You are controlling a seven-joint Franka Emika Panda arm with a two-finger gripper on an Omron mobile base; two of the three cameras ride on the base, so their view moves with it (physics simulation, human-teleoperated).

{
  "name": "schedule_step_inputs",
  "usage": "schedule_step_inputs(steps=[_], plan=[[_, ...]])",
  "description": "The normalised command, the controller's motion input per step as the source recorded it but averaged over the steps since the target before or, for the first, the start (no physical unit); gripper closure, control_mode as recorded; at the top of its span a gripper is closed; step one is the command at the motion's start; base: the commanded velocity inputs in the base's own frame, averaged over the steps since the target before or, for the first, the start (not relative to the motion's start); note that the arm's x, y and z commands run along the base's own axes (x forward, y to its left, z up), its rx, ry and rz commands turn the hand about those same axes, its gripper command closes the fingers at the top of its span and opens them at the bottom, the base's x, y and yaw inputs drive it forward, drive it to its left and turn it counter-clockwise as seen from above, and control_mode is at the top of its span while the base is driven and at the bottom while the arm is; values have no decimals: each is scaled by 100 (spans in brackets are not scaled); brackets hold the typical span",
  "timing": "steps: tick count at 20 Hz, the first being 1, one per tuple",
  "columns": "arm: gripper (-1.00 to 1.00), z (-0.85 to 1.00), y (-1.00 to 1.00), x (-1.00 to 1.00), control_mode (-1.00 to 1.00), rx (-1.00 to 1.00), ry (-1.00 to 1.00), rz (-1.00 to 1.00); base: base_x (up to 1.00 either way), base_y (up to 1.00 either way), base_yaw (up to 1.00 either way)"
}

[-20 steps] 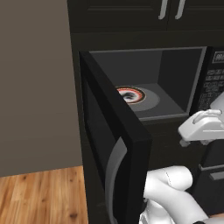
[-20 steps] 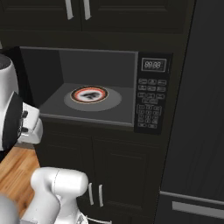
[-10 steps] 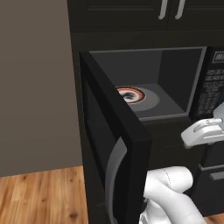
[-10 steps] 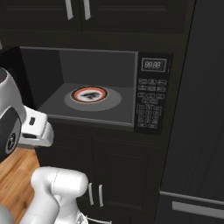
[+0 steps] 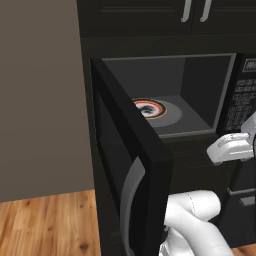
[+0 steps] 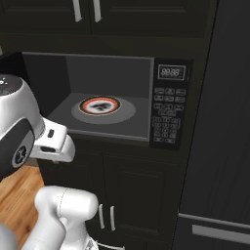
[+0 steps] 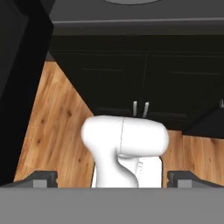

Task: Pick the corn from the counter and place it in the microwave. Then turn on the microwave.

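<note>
The microwave (image 5: pixel 200 100) stands with its door (image 5: pixel 127 170) swung wide open toward the camera; a red-ringed turntable plate (image 5: pixel 152 108) lies inside, above the wood floor (image 5: pixel 45 225).

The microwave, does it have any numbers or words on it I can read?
Display at the top of the microwave keypad panel: four pale digits that look like "88:88", too blurred to be sure.
Keypad buttons: small pale marks, too small to read.
There is no other text or sign to read.
</note>
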Motion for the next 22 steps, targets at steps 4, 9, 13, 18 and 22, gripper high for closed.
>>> schedule_step_inputs(steps=[4,9,13,18,22], plan=[[-100,-23,-24,17,-100,-3,0,-1,0,0,0],[-100,-30,-21,19,-100,-2,0,0,0,0,0],[-100,-34,-18,22,-100,-1,0,0,0,0,0],[-100,-27,-17,29,-100,-1,1,0,0,0,0],[-100,-25,-17,30,-100,-4,0,-1,0,0,0]])
